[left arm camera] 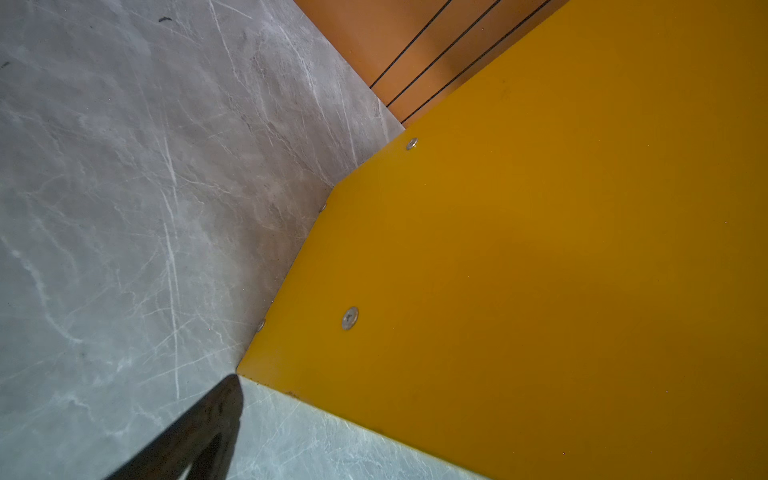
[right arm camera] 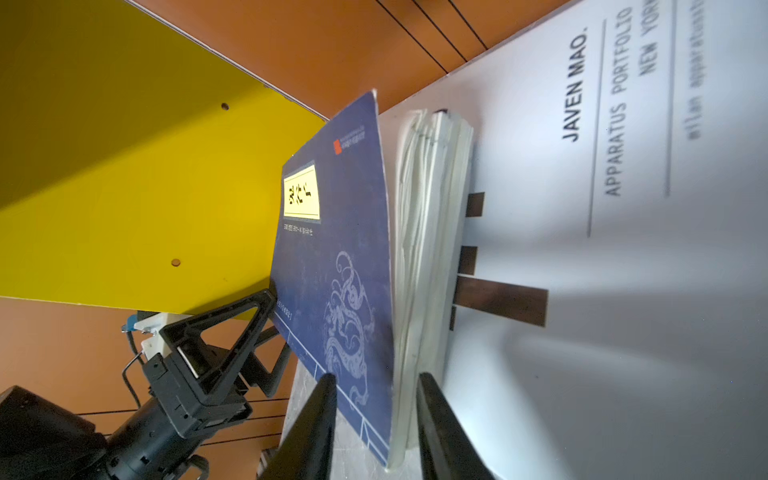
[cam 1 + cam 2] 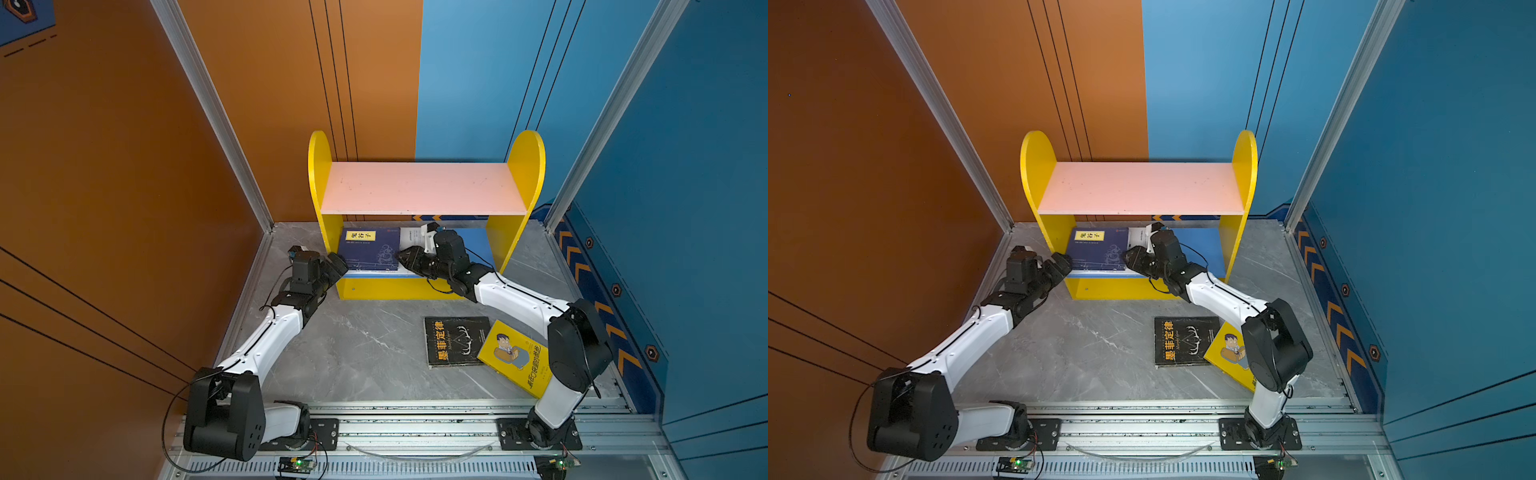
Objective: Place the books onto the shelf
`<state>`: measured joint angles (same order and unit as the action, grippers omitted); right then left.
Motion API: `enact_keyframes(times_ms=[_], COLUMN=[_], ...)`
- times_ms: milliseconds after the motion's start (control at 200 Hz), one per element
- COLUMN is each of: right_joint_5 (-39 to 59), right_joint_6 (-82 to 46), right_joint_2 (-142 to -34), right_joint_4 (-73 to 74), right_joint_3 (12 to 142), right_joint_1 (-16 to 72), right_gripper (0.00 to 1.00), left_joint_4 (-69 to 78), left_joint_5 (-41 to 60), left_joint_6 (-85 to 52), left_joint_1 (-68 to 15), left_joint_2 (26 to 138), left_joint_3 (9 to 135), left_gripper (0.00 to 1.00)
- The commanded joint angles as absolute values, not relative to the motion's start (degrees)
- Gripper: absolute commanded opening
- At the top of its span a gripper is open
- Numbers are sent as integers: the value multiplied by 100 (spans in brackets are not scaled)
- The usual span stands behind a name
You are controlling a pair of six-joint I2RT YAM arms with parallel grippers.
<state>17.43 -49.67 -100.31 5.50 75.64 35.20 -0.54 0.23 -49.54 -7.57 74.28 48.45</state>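
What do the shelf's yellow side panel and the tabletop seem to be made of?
Yellow side panel: probably painted or laminated board, smooth satin face, fastened with screws. Tabletop: grey with white veining, marble-look; real stone or printed laminate, cannot tell.

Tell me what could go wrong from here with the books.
1. The right gripper has its jaws close on either side of the navy book, whose pages are fanned, on the shelf. Backing out could drag it off the white book beneath.
2. The yellow book has a corner lying over the black book on the table, so lifting the black one may shift both.
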Motion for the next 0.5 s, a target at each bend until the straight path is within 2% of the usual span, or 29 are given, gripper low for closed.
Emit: enact_keyframes(times_ms=[0,355,441,496], right_joint_5=[1467,1451,1421,1319], right_joint_6=[-4505,-4365,-4355,-4352], right_joint_2=[-9945,-10341,-10381,-10375], right_joint_4=[-3,-123,-179,-245], right_joint_3=[7888,8302,8364,8361], right_joint_1=[3592,3612,3609,3615], right_gripper=[31,23,24,28], left_joint_4=[-333,-314,-330,-324], left_joint_5=[37,97,97,93], left_joint_6=[-4975,-4999,-4994,-5001], left_joint_1=[-770,-773,-778,-766], left_joint_2=[7531,7360,7331,7319], left_joint_3=[4693,4632,4632,4627], left_gripper=[98,98,98,98])
